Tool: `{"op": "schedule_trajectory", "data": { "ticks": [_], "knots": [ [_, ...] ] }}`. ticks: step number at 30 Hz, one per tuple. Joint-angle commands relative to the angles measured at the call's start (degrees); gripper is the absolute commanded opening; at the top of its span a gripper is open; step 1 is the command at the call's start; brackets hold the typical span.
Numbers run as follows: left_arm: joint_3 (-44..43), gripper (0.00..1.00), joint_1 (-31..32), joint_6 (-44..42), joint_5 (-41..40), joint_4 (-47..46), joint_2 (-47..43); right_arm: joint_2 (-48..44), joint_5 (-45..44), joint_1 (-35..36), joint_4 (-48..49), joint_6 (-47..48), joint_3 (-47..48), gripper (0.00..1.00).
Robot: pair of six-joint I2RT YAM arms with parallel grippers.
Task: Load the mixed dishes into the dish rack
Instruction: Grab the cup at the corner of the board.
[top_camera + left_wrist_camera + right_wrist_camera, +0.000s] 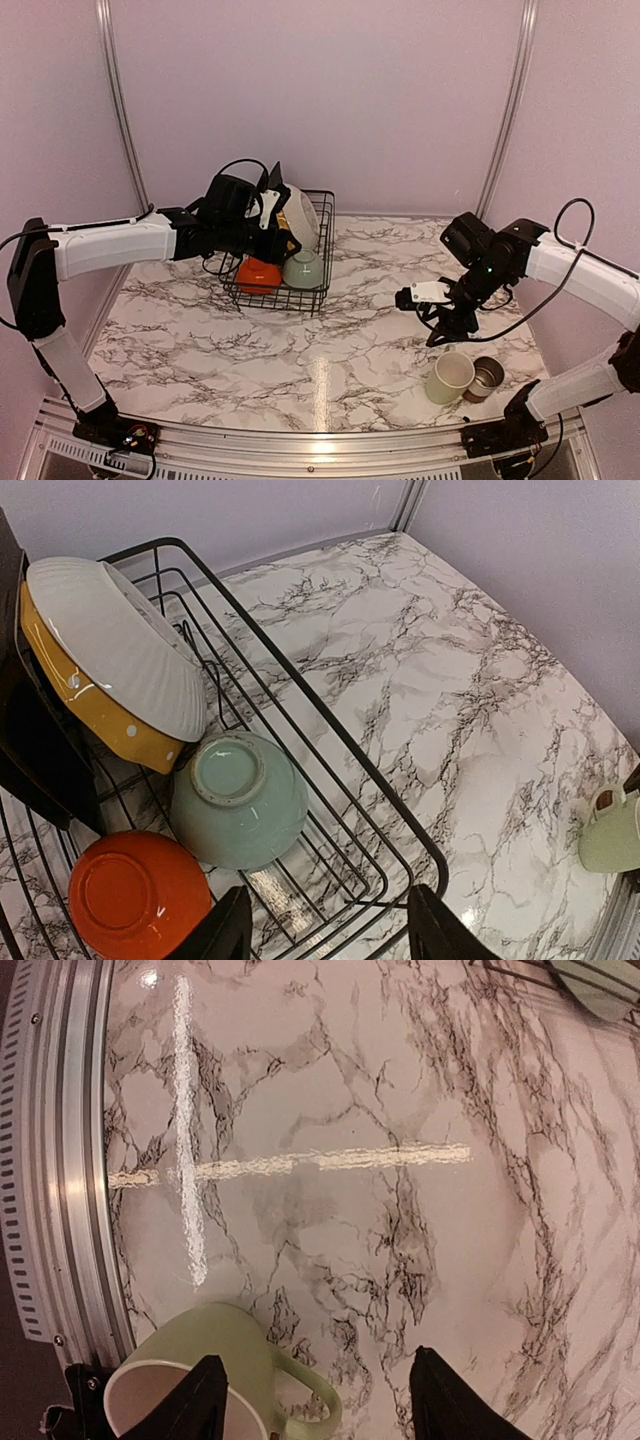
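Jaws of left tool (pixel 328 930) over rack (pixel 350 748) and right tool (pixel 325 1402) near mug (pixel 240 1360) gape, empty.

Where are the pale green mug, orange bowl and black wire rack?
Pale green mug (pixel 445 384): top view, side wall.
Orange bowl (pixel 125 892): left wrist view, upturned base.
Black wire rack (pixel 300 686): left wrist view, top rim.

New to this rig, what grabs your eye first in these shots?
The black wire dish rack at the back left stands out, holding an orange bowl, an upturned pale green bowl and a white ribbed bowl nested over a yellow bowl. Next, the pale green mug and small grey cup at the front right, below the open right claw.
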State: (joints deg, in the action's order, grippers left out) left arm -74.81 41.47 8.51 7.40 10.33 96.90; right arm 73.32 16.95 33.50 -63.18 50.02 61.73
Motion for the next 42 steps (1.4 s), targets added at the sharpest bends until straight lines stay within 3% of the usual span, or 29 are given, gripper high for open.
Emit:
{"op": "schedule_trajectory", "data": {
  "ticks": [1,19,27,42],
  "knots": [
    [-2.2,0.55,0.0,-0.8,-1.1,1.9,0.9,-2.6,1.6,-1.6,-2.5,0.7,-1.6,0.61],
    [-3.8,0.55,0.0,-0.4,-2.2,3.4,2.0,-5.7,-3.8,-1.9,-2.5,3.2,-9.2,0.63],
    [-2.7,0.55,0.0,-0.4,-2.0,2.8,1.4,-4.9,-5.3,2.3,3.9,1.7,-9.6,0.56],
    [1.3,0.55,0.0,-1.0,-3.7,1.8,-1.2,2.7,-2.0,4.4,1.2,2.8,-5.0,0.33]
  ]
}}
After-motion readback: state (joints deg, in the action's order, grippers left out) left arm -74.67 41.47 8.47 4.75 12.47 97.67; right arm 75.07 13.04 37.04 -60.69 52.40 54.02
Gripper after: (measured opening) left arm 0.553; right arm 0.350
